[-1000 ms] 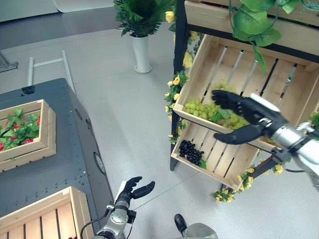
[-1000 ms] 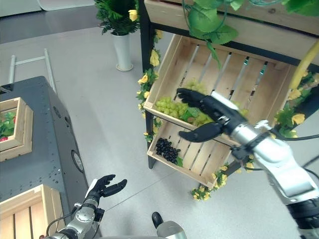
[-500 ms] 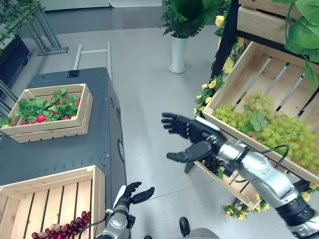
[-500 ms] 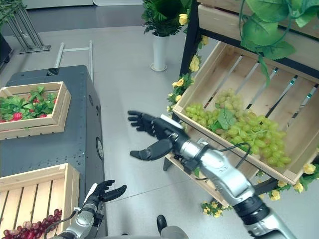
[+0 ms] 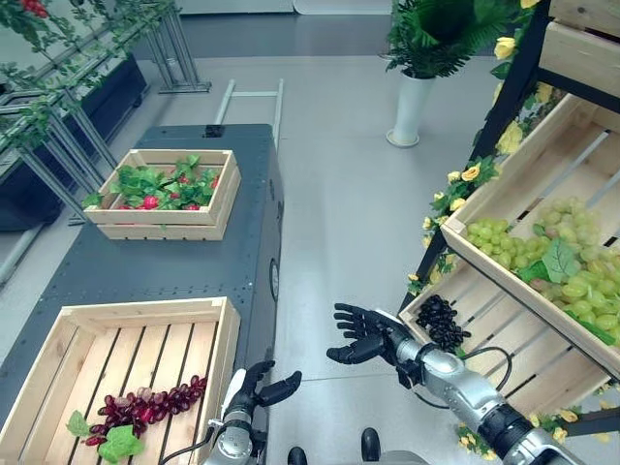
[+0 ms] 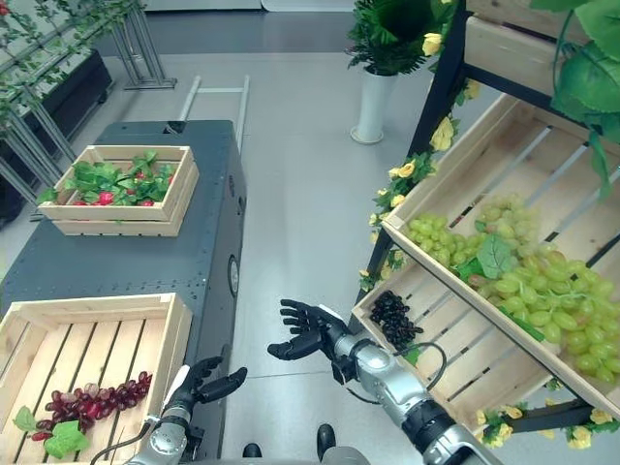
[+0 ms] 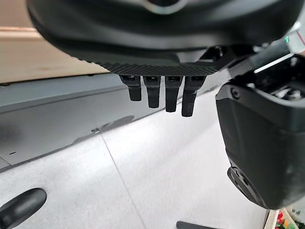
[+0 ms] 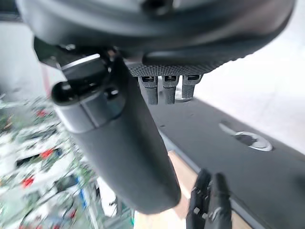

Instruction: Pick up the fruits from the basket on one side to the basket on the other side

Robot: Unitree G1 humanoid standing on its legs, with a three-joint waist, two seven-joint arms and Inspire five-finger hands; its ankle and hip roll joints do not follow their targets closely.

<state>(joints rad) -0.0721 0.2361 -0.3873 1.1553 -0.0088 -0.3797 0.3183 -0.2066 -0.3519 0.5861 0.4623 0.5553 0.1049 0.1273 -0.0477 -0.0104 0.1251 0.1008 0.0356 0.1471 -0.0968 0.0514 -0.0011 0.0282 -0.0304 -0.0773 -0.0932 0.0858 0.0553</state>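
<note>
Right hand (image 5: pixel 366 336): spread wide, holding nothing, over the floor.
Left hand (image 5: pixel 254 383): relaxed, idle, low.
Dark grapes (image 5: pixel 442 321): in lower shelf crate (image 5: pixel 489 344).
Red grapes (image 5: pixel 145 404): in near desk crate (image 5: pixel 126 315).
Advice: reach low, cup the whole bunch, lift clear of the rim.

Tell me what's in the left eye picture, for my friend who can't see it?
The robot's right hand hangs open and empty over the grey floor, between a dark cart and a wooden shelf. Red grapes lie in the cart's near crate; green grapes and black grapes sit on the shelf. The left hand waits, open, low down.
</note>
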